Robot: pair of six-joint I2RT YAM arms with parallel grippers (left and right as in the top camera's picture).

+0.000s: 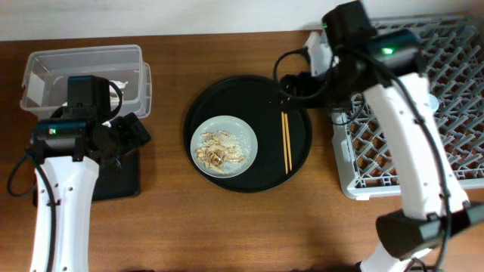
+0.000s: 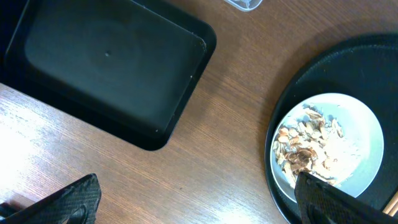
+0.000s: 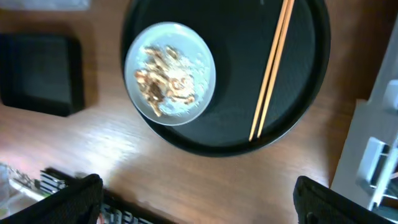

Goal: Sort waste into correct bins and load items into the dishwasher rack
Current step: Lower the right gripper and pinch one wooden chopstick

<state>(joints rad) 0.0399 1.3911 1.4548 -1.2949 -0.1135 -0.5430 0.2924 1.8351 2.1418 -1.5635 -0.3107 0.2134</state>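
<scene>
L end effector + R end effector wide open.

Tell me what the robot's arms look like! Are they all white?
Not all white. The left arm and right arm have smooth white tube-shaped shells with chunky black joints, each showing a small green light. Thin black cables loop beside them. The gripper fingers are black and blocky.

flaky scraps heaped on pale plate, chopsticks alongside.
</scene>
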